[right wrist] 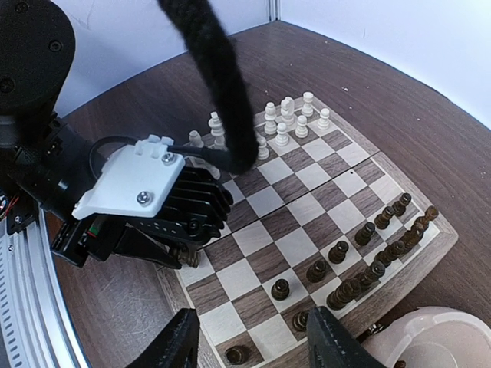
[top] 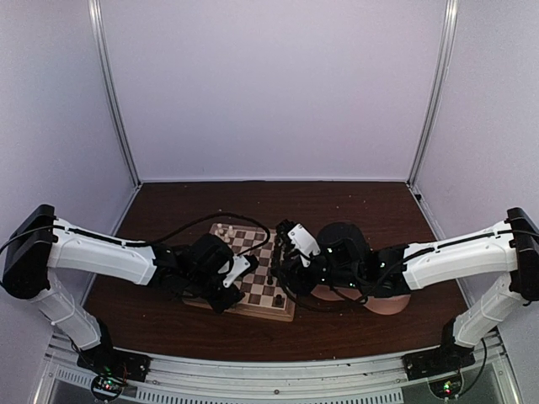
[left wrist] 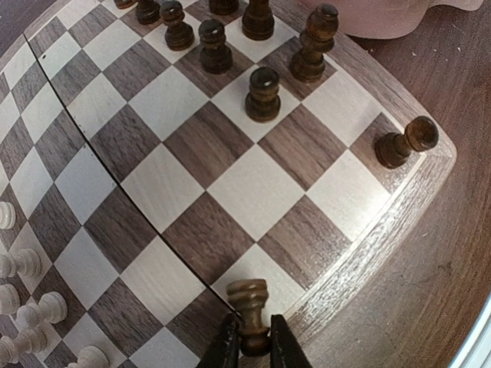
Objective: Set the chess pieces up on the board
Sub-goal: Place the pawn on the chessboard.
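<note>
1. At six o'clock in the left wrist view, the left pincer (left wrist: 252, 339) is closed narrow on a dark chess piece (left wrist: 248, 299). Its fingers (left wrist: 227, 349) press the lower stem from both sides.
2. That piece sits over an edge square of the board (left wrist: 403, 211), close to the tan rim. I cannot tell whether its foot touches the wood.
3. Its long axis runs from the foot in the pincer to the notched head, which points to twelve o'clock in that view. Judged against the standing neighbours, it looks close to upright.
4. I'd judge it light, stiff turned wood, smooth and round, so it can twist or slip in a flat grip and topple once let go. The stem just under the head or just above the foot is the place to pinch.
5. Other dark pieces (left wrist: 215, 44) stand from twelve to one o'clock, and cream pieces (left wrist: 34, 307) cluster at eight o'clock.
6. Over the dark end of the board, the right pincer (right wrist: 253, 326) stands wide and holds nothing. A pink bowl (right wrist: 441, 337) sits at five o'clock on the desk (top: 337, 210).
</note>
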`<state>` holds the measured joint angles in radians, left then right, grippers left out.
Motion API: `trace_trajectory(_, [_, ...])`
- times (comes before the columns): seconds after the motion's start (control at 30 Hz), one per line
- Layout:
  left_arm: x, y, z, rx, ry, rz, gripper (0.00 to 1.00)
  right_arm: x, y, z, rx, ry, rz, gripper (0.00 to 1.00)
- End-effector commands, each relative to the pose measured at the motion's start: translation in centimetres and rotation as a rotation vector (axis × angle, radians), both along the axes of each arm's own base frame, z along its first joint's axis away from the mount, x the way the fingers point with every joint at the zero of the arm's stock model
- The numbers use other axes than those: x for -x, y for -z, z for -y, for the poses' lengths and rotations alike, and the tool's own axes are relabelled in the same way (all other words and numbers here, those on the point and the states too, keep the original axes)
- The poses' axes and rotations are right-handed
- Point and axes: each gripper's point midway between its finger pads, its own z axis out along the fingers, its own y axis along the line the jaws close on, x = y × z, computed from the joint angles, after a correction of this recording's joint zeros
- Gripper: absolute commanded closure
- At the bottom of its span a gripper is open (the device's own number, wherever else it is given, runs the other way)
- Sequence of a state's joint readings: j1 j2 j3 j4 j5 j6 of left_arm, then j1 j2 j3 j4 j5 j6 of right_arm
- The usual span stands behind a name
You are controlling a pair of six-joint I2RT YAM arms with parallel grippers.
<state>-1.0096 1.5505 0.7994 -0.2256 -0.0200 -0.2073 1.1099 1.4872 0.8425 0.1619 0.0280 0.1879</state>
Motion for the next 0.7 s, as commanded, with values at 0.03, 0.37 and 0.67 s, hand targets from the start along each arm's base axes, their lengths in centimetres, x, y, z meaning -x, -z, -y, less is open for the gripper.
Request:
trace_trajectory(0.03, [-0.8, -0.8, 0.4, 0.018, -0.025, 0.022, 0.81, -0.7, 0.5, 0.4, 0.004, 0.034, 0.001, 0.5])
trace_trajectory(0.37, [-0.8, -1.2, 0.5, 0.032, -0.022, 0.029, 0.73, -0.6, 0.5, 0.1, 0.0, 0.02, -0.011, 0.5])
trace_trajectory(0.67, [-0.4, -3.2, 1.5, 0.157, 0.007, 0.055, 0.61, -0.6, 0.5, 0.1, -0.003, 0.019, -0.01, 0.5])
